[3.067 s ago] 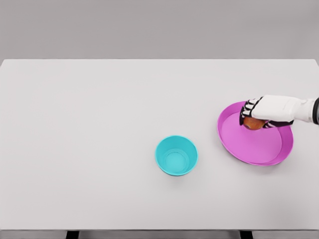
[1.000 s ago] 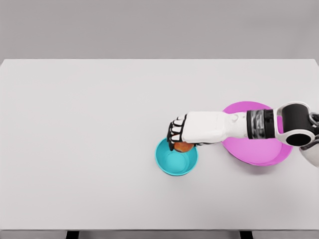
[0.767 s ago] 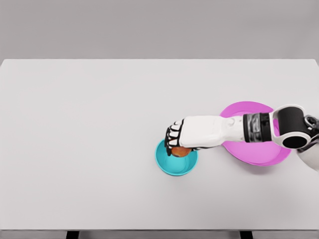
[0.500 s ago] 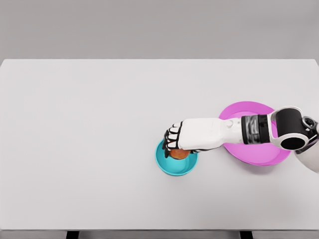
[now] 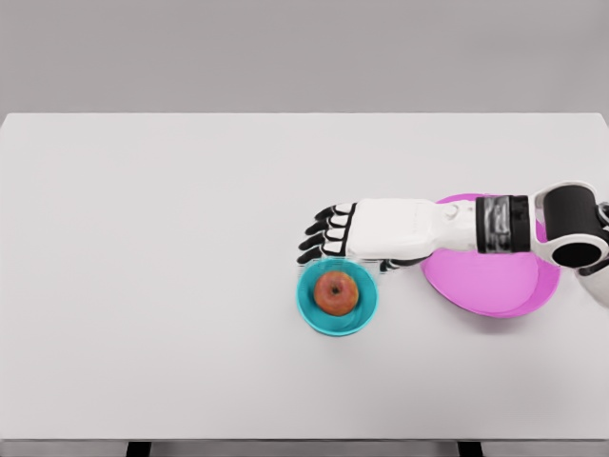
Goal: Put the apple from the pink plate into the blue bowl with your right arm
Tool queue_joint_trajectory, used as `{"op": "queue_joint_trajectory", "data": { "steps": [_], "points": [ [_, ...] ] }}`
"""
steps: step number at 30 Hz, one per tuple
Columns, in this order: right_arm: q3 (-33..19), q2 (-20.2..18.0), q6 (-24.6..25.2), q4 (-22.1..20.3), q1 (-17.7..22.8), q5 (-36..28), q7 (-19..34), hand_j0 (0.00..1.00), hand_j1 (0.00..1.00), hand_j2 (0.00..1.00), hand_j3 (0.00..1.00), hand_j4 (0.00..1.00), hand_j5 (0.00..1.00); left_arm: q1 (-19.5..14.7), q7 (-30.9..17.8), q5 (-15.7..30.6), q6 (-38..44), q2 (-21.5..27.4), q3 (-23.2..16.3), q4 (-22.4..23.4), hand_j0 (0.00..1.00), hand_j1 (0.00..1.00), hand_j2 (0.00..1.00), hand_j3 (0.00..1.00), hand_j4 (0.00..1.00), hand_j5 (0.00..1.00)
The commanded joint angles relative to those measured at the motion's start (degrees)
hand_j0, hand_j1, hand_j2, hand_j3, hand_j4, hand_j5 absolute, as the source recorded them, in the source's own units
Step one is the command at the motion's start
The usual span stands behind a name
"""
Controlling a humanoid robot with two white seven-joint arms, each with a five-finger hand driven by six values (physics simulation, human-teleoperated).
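Half a second earlier the right hand [image 5: 335,236] was clenched over the round red-orange apple [image 5: 336,292] above the small turquoise-blue bowl [image 5: 307,309]; now the apple has left the fingers [image 5: 314,243] and lies inside the bowl, stem dimple facing up, fully in view. That hand has lifted away toward the far side of the bowl and sits just beyond its rim, apart from the fruit. Its black-jointed white fingers are spread out and relaxed, pointing toward the picture's left, and they grasp nothing.

The white forearm runs from the hand across to the picture's right, passing over the far part of the shallow round pink plate [image 5: 495,290], with a dark banded wrist section and a black elbow joint at the right edge. The pink plate lies to the right of the bowl, near it but not touching, and what shows of its surface is bare.

Both bowl and plate rest on the flat white rectangular table [image 5: 152,286], in its right half. A plain grey wall fills the background behind the table's far edge.
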Motion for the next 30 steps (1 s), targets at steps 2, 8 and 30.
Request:
{"op": "queue_joint_trajectory", "data": {
  "steps": [2,8,30],
  "points": [
    [-6.39,-1.55,0.16,0.38,0.0,-2.71,-0.03,1.0,1.0,1.0,1.0,1.0,1.0,-0.09,-0.01,-0.02,0.0,0.0,-0.01,0.02,1.0,1.0,1.0,1.0,1.0,1.0],
    [-18.6,-8.14,0.16,13.21,2.54,-3.32,-0.03,1.0,1.0,1.0,1.0,1.0,1.0,0.0,-0.01,-0.02,0.0,0.0,-0.01,0.02,1.0,1.0,1.0,1.0,1.0,1.0],
    [-35.75,-4.1,0.16,18.22,18.63,-12.2,-0.03,1.0,1.0,1.0,1.0,1.0,1.0,-0.09,-0.01,0.07,0.0,0.0,0.08,-0.07,1.0,1.0,1.0,1.0,1.0,1.0]
  ]
}}
